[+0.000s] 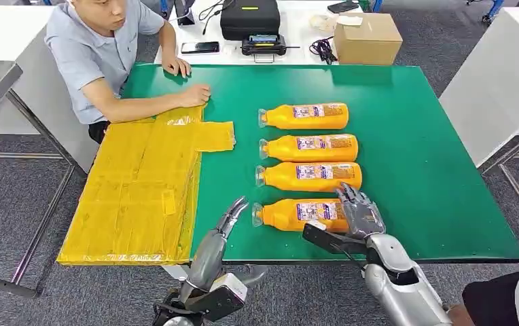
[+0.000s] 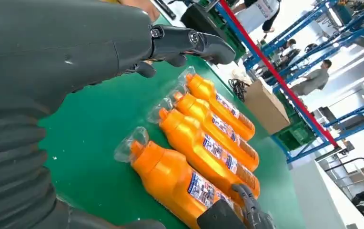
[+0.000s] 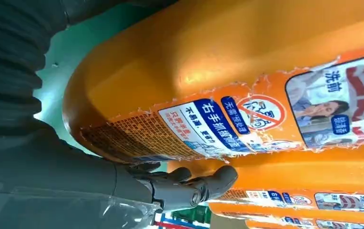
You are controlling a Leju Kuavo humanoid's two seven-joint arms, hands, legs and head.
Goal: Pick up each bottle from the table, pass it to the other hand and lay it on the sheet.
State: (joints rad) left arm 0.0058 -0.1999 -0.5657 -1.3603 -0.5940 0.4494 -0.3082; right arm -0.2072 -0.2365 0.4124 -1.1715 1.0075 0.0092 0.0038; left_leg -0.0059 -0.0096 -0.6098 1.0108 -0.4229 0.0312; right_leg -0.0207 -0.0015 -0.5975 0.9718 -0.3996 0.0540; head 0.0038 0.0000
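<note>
head view high over table [image 1: 433,170], wrist views close, sharing bottles [image 1: 302,214]

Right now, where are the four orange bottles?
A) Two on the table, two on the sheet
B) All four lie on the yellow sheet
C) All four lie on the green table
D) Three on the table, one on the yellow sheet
C: all four orange bottles lie in a row on the green table, and none is on the yellow sheet; the right hand is at the nearest bottle.
</note>
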